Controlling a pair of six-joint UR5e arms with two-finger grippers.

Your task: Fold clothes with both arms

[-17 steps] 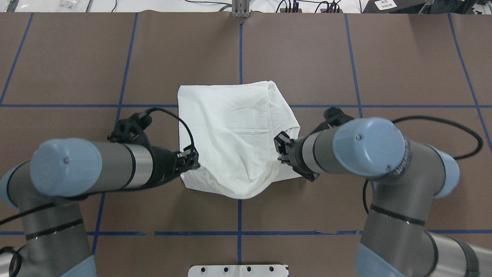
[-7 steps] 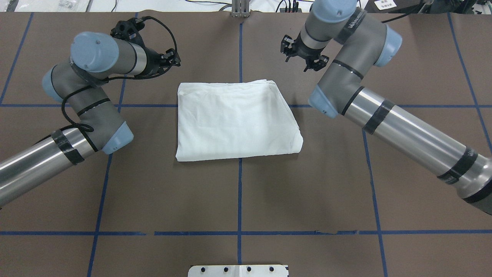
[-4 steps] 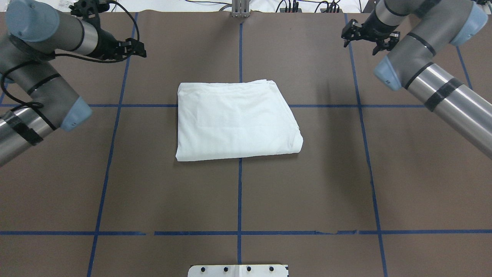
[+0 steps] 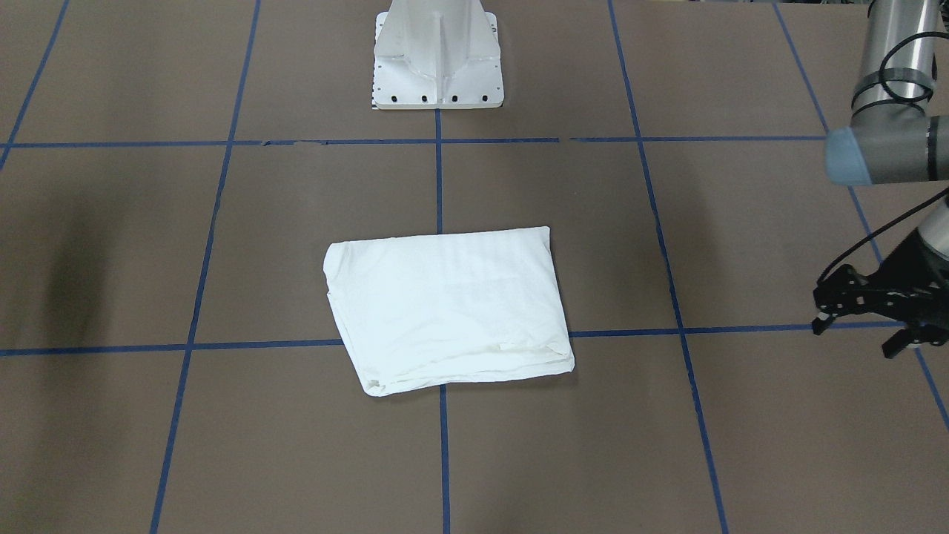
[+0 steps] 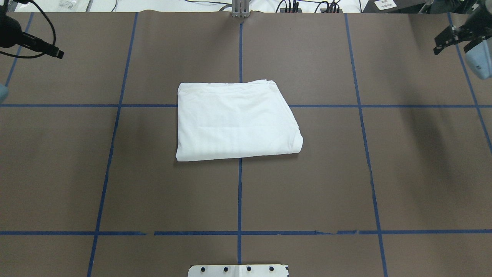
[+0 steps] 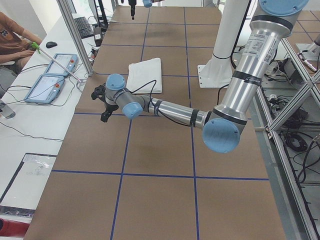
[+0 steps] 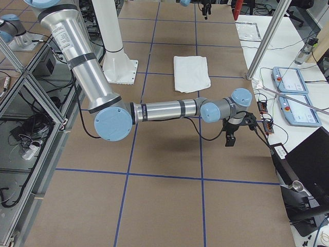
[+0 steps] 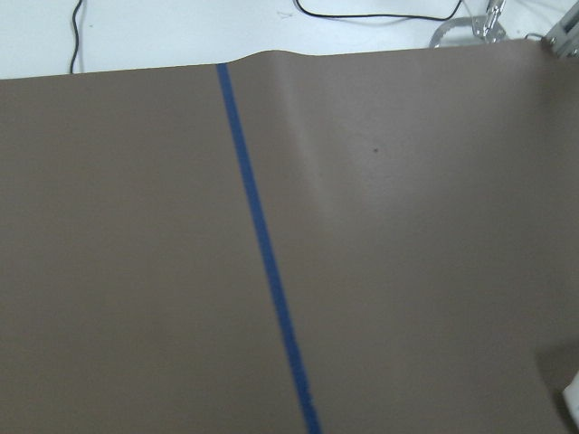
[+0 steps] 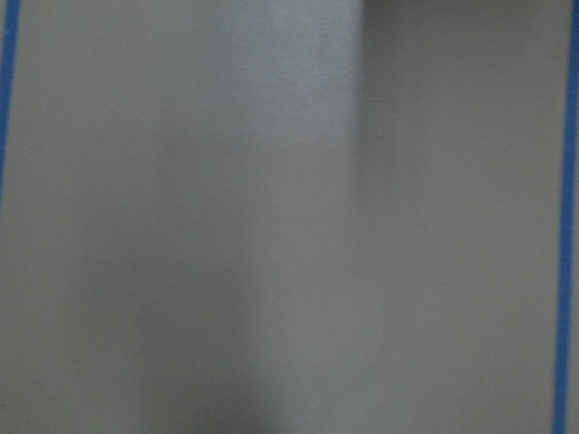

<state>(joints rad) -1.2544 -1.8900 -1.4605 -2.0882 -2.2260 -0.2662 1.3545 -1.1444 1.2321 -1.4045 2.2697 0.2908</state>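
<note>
Overhead exterior view: a brown desk point(image 5: 115, 173) carries a folded white shirt point(image 5: 236, 121), flat at the desk's middle. Left gripper point(image 4: 852, 337) and right gripper point(image 5: 450, 45) hover over the desk's far corners, fingers apart, empty.

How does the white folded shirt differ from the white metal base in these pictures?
The white folded cloth shirt lies flat at the middle of the brown table; the white metal pedestal base stands upright at its robot-side edge. The shirt looks plain; the base's plate has a row of holes. Both are white.
</note>
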